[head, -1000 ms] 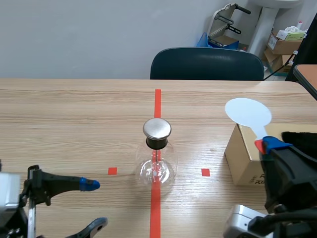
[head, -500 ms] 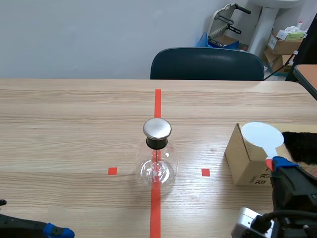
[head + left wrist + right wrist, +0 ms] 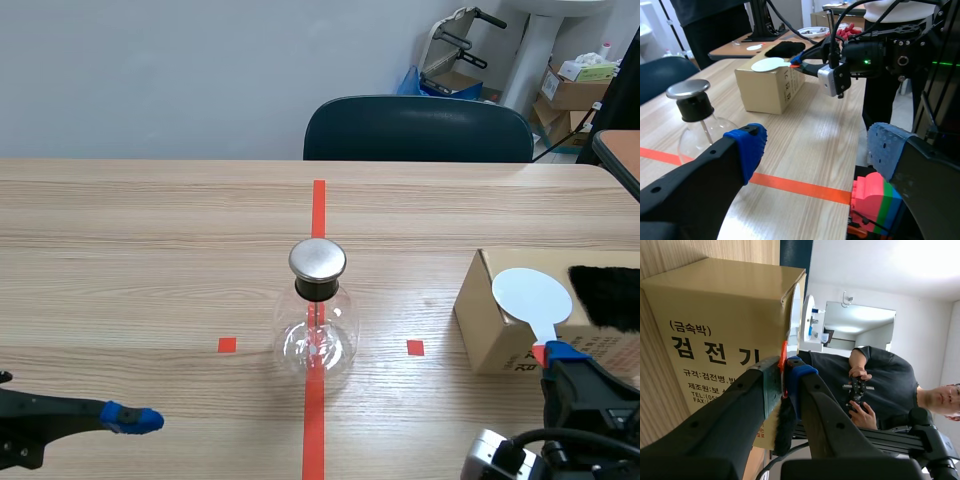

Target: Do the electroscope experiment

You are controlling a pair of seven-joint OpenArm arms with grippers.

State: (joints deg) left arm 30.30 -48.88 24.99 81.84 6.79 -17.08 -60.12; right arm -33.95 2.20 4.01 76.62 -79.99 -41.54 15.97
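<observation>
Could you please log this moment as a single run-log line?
left claw: open, empty | right claw: shut on white paddle | paddle disc: over cardboard box | electroscope: upright, untouched

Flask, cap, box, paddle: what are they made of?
Flask: apparently clear glass, see-through with glints.
Cap: brushed metal disc, dull sheen, on a black stopper, probably rubber or plastic.
Box: plain brown cardboard, matt, folded edges.
Paddle: thin white disc, maybe plastic.

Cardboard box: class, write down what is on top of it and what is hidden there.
A white disc, held by the right gripper, is over the box top, beside a black furry pad. The box top beneath both is covered.
</observation>
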